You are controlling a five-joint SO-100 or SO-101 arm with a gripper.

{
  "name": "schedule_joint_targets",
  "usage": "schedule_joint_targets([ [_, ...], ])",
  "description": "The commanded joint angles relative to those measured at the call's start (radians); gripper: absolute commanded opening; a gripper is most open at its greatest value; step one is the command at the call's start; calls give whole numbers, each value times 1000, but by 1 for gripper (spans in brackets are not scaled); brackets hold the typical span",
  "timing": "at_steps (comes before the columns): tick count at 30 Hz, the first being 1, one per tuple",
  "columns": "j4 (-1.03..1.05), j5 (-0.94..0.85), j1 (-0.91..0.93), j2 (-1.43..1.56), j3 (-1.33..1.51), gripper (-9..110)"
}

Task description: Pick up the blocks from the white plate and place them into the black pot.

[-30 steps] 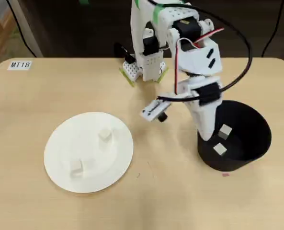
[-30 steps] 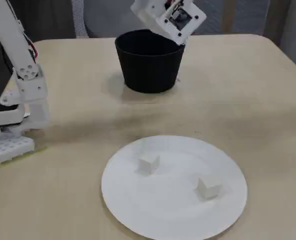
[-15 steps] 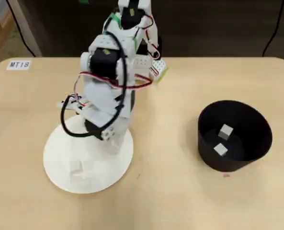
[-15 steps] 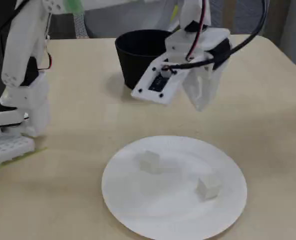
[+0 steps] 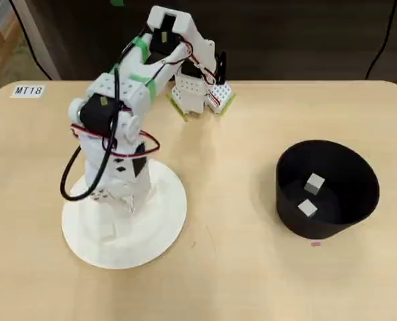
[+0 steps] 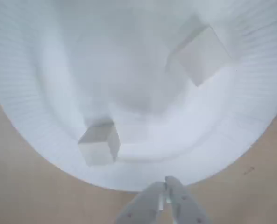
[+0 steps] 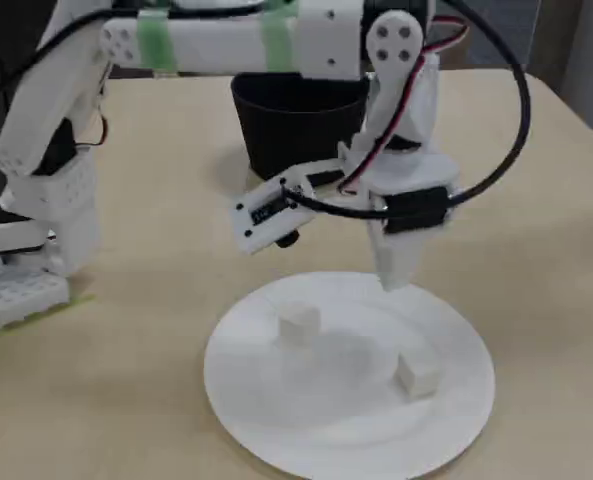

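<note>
The white two-finger gripper (image 7: 394,283) hangs empty, fingertips pressed together, above the middle of the large round white plate (image 7: 276,440). Two small pale cubes (image 7: 299,326) (image 7: 416,375) lie apart on it. Two more cubes (image 5: 314,182) sit inside the matte black pot (image 5: 359,200).

Matt black pot (image 5: 329,190), smooth white plate (image 7: 276,420), light wood-look table (image 5: 252,281).

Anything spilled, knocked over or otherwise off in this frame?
Nothing stands out. Two blocks lie inside the upright black pot, two more lie on the white plate, and none is on the bare table. The gripper hangs shut and empty above the plate.
</note>
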Motion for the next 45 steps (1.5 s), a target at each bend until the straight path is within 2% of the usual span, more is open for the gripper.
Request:
schedule_joint_targets([
  [1,6,44,14,-11,-60,-2],
  [4,8,5,35,-51,-109,-2],
  [8,9,-44,51,-43,-126,13],
  [11,12,-86,54,-28,-126,19],
  [19,12,-187,49,-115,-186,27],
  [29,12,-367,61,-290,-431,25],
  [45,14,-347,84,-337,-437,22],
])
